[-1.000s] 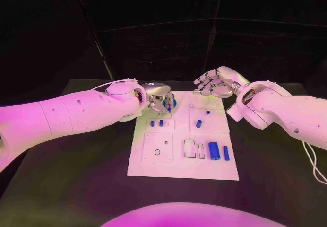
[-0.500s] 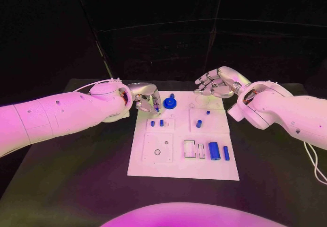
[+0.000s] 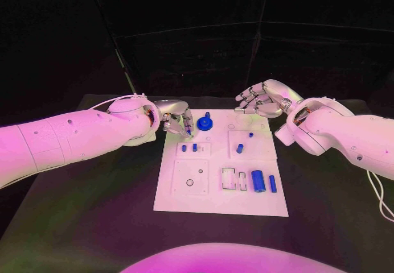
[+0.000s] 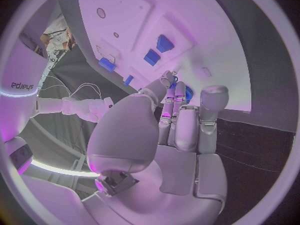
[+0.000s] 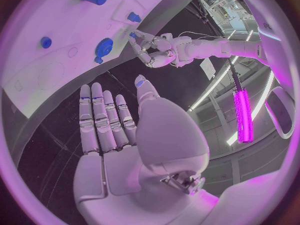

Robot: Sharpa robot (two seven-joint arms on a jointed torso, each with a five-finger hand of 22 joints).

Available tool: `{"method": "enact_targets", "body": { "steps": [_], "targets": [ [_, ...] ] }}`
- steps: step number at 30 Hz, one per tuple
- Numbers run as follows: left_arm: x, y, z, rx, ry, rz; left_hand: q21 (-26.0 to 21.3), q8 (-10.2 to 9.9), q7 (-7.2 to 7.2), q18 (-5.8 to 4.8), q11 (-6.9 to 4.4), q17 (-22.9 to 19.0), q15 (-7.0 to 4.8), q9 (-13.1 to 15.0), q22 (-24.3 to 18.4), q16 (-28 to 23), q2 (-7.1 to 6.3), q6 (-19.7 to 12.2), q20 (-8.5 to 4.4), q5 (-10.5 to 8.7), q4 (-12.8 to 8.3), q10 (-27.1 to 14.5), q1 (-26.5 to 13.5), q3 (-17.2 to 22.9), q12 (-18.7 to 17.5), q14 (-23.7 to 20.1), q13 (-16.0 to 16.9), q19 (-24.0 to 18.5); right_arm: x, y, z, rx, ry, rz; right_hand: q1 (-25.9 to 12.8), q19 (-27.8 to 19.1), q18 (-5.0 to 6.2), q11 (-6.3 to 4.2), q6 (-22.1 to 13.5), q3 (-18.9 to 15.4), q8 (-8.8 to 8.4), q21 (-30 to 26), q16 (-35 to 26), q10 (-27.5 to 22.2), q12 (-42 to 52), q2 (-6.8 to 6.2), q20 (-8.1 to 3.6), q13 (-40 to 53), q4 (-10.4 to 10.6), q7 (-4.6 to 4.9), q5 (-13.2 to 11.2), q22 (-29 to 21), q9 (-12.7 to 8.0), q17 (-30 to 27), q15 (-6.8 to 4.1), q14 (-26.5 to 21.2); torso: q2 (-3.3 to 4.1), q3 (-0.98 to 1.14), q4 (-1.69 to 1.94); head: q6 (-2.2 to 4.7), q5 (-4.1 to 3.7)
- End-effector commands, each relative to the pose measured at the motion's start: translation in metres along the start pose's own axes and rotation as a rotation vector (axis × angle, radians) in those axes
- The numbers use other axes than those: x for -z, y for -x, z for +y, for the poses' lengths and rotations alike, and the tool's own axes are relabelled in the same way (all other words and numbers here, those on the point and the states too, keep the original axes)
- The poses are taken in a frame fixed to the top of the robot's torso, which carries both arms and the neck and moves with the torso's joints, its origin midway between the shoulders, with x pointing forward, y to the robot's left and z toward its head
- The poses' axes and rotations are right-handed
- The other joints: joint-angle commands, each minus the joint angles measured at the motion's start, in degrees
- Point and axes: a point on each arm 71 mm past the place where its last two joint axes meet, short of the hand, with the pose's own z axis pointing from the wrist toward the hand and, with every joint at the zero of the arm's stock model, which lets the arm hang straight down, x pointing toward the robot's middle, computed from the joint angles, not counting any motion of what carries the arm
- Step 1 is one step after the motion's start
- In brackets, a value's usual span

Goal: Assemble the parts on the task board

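Note:
The white task board (image 3: 191, 196) lies mid-table. A round blue part with a knob (image 3: 204, 122) stands near its far left corner. My left hand (image 3: 175, 121) hovers just left of that part, fingers curled and holding a small blue piece; past its fingertips (image 4: 170, 80) the part (image 4: 188, 93) peeks out. My right hand (image 3: 261, 98) floats over the far right corner, palm flat (image 5: 109, 135), holding nothing. Small blue pegs (image 3: 189, 148) stand in the left block, two more (image 3: 239, 149) to the right. A thick blue cylinder (image 3: 258, 181) and a slim one (image 3: 273, 183) lie near the front right.
The black table (image 3: 90, 216) runs wide round the board on both sides. An empty slot frame (image 3: 228, 178) and a round hole (image 3: 189, 183) sit in the board's near half. My left hand (image 5: 153, 47) also appears in the right wrist view, beside the round part (image 5: 103, 47).
My left hand has drawn back to the left from the round blue part, leaving it standing on the board. The right hand has barely moved.

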Motion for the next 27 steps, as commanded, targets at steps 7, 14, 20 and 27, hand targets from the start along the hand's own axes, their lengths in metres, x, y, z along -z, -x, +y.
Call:
{"method": "enact_targets", "body": {
  "steps": [7, 14, 20, 27],
  "targets": [
    [-0.006, -0.001, -0.002, 0.005, 0.006, 0.023, 0.19, -0.29, 0.06, -0.36, 0.11, -0.03, -0.43, -0.02, -0.08, -0.22, 0.05, 0.51, 0.02, -0.08, 0.02, 0.42, -0.54, 0.35, -0.28, 0.91, -0.06, 0.41, 0.000, 0.001, 0.002, -0.002, 0.014, -0.006, -0.05, 0.17, 0.19, 0.17, -0.46, 0.12, 0.37, -0.31, -0.27, -0.45, 0.38, 0.64, 0.37, -0.16, -0.35, 3.68, 0.35, -0.06, -0.08, -0.15, 0.24, -0.02, 0.01, 0.00, 0.03, -0.07, -0.20],
    [-0.010, -0.003, -0.003, 0.004, 0.006, 0.031, 0.19, -0.31, 0.06, -0.36, 0.11, -0.05, -0.44, -0.03, -0.07, -0.23, 0.04, 0.51, 0.02, -0.08, 0.01, 0.43, -0.54, 0.38, -0.30, 0.91, -0.07, 0.41, 0.000, 0.000, 0.003, -0.003, 0.016, -0.004, -0.05, 0.17, 0.19, 0.17, -0.46, 0.12, 0.37, -0.31, -0.27, -0.45, 0.38, 0.64, 0.37, -0.16, -0.35, 3.68, 0.35, -0.06, -0.08, -0.15, 0.24, -0.02, 0.00, 0.03, 0.03, -0.12, -0.22],
    [-0.013, -0.004, -0.003, 0.003, 0.011, 0.040, 0.15, -0.37, 0.07, -0.34, 0.11, -0.08, -0.44, -0.06, -0.11, -0.24, 0.01, 0.48, 0.01, -0.08, -0.02, 0.43, -0.55, 0.45, -0.38, 0.91, -0.09, 0.38, 0.000, 0.000, 0.003, -0.003, 0.017, -0.004, -0.05, 0.17, 0.19, 0.17, -0.46, 0.12, 0.37, -0.31, -0.27, -0.45, 0.38, 0.64, 0.37, -0.16, -0.35, 3.68, 0.35, -0.06, -0.08, -0.15, 0.24, -0.02, 0.02, 0.03, 0.02, -0.19, -0.24],
    [-0.015, -0.005, -0.002, 0.002, 0.016, 0.050, 0.15, -0.37, 0.07, -0.34, 0.11, -0.08, -0.44, -0.06, -0.11, -0.24, 0.01, 0.48, 0.01, -0.08, -0.02, 0.43, -0.55, 0.45, -0.38, 0.91, -0.09, 0.38, -0.001, 0.000, 0.003, -0.003, 0.018, -0.003, -0.05, 0.17, 0.19, 0.17, -0.46, 0.12, 0.37, -0.31, -0.27, -0.45, 0.38, 0.64, 0.37, -0.16, -0.35, 3.68, 0.35, -0.06, -0.08, -0.15, 0.24, -0.02, 0.01, 0.03, 0.03, -0.35, -0.27]
  ]
}}
